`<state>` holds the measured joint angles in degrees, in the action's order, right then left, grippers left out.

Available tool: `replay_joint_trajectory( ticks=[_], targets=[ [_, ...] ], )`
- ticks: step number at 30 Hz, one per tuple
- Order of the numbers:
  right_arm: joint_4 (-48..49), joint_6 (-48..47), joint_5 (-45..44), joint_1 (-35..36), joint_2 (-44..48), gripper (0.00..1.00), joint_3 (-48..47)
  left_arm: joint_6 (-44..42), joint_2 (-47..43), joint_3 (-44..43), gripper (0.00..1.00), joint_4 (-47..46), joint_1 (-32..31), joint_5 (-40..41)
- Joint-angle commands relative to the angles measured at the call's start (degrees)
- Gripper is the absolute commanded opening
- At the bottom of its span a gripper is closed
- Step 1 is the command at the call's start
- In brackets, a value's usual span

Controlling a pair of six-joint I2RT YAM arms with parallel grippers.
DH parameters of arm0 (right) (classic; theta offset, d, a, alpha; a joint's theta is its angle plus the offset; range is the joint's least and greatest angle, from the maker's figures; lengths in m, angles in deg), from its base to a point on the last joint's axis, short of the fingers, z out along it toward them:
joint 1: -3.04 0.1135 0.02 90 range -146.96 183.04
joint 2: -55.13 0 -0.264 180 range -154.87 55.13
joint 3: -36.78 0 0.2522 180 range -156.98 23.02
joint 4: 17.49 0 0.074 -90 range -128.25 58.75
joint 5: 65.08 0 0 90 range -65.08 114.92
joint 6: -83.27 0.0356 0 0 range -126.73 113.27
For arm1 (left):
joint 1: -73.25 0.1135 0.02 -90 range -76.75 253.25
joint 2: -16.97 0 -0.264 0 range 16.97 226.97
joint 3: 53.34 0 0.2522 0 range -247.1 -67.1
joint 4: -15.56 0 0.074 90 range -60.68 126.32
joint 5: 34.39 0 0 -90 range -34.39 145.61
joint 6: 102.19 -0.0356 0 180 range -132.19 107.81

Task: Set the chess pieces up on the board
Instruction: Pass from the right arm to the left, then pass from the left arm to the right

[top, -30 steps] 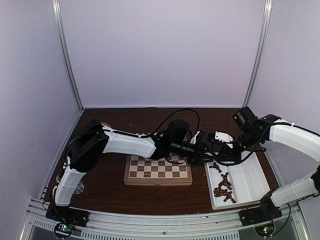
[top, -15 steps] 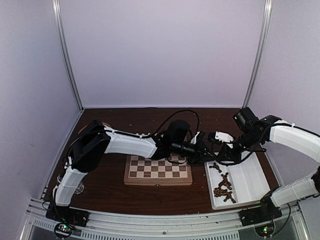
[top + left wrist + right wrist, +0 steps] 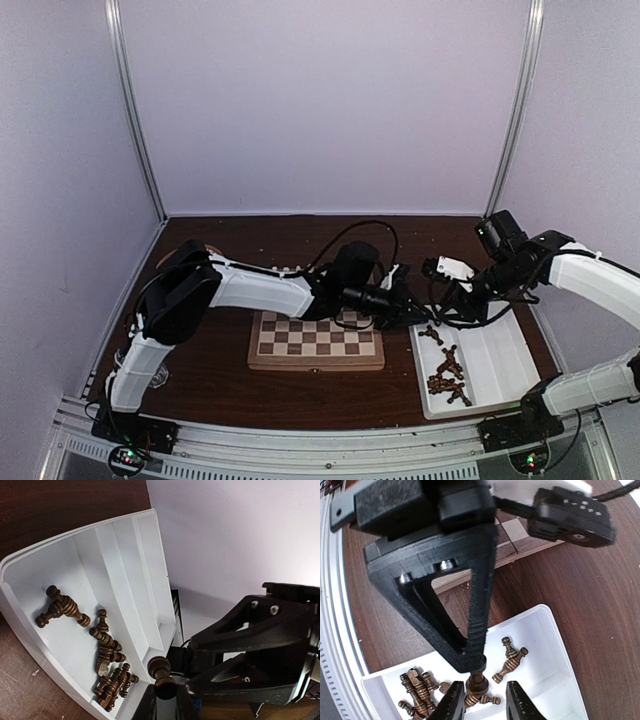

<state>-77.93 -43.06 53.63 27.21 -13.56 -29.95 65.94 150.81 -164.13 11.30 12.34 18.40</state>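
- The left gripper point(image 3: 165, 699) pinches the piece point(image 3: 160, 669) low, near its base, with the round head sticking out. A hold this shallow on a small turned shape could let the piece pivot or squirt out once the arm swings.
- The right gripper point(image 3: 482, 702) brackets the same piece. If it pulls away at a slant, a finger could clip the piece and knock it askew in the left gripper's hold.
- The two grippers are nose to nose. Any sideways move before they separate could make them collide.
- A drop here would probably land in the tray point(image 3: 125, 555) or on the loose pieces point(image 3: 107, 650), costing a fresh pick.
- A piece tilted in the grip would likely topple when set on the board point(image 3: 315, 340).
- Left gripper: fingers together, clamped on the dark brown piece, seen in both wrist views.
- Right gripper: fingers apart, one on each side of the piece. A gap shows on both sides, so it seems to hold nothing.
- The piece hangs in the air above the tray's far left corner, just right of the board.
- The other dark pieces lie heaped in the tray's left compartment.
- The board sits left of the tray, partly under the left arm. I make out a few light pieces at its far edge.
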Motion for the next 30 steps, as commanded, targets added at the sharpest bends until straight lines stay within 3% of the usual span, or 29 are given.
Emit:
replay_joint_trajectory(
  ticks=[1, 7, 18, 26, 30],
  targets=[
    [-0.28, 0.18, -0.79, -1.28, 2.48, 0.38, -0.04, -2.32, -1.92, 1.61, 0.05, -2.22, 0.51, 0.71],
    [-2.14, -2.16, 2.50, -1.31, -1.01, 0.47, 0.50, -2.93, -2.61, 1.62, 0.05, -2.36, 0.54, 0.31],
    [-2.65, -3.66, 3.68, -1.25, -3.47, 0.52, 1.38, -3.61, -3.93, 1.76, 0.04, -2.74, 0.52, -0.30],
    [-1.02, -2.83, 4.98, -1.22, -4.48, 0.47, 1.39, -2.57, -3.97, 1.72, 0.04, -4.40, 0.47, -0.84],
    [-0.36, -2.45, 5.13, -1.27, -4.53, 0.35, 1.20, -2.12, -3.94, 2.00, 0.04, -5.41, 0.45, -1.00]
  ],
)
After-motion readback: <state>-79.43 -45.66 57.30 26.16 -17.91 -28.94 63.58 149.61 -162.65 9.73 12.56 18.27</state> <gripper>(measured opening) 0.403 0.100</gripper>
